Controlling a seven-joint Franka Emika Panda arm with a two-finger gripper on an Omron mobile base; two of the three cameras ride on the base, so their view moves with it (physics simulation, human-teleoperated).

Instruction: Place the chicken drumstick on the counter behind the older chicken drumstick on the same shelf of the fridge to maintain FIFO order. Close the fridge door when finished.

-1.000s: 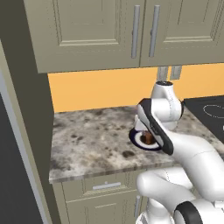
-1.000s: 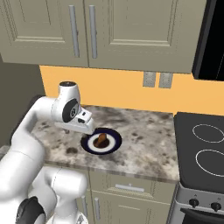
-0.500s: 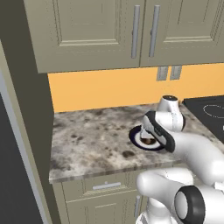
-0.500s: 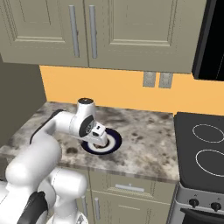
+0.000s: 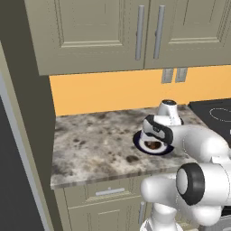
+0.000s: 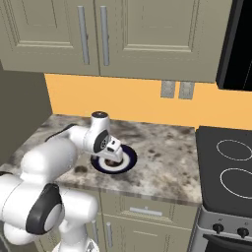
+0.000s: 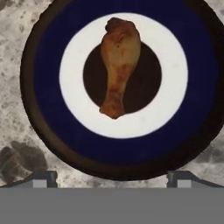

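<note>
Drumstick point(image 7: 119, 65) is lying flat in the middle of a round plate point(image 7: 41, 109), fat end toward the top of my hand view and the narrow bone end pointing back at the fingers. It's golden-brown with a bumpy roasted skin, sitting on the plate's dark centre disc, with a white ring and then a wide navy band going out to a black rim.

My gripper point(image 7: 112, 177) is hovering right over the plate, fingertips point(image 7: 43, 178) spread wide at the plate's near rim, holding nothing and not touching the chicken.

From the base cameras the plate point(image 6: 129, 160) sits on the counter point(image 5: 90, 144), toward its front edge and its cooktop end. That slab is speckled grey-brown stone, with beige drawer fronts point(image 5: 108, 191) underneath.
</note>
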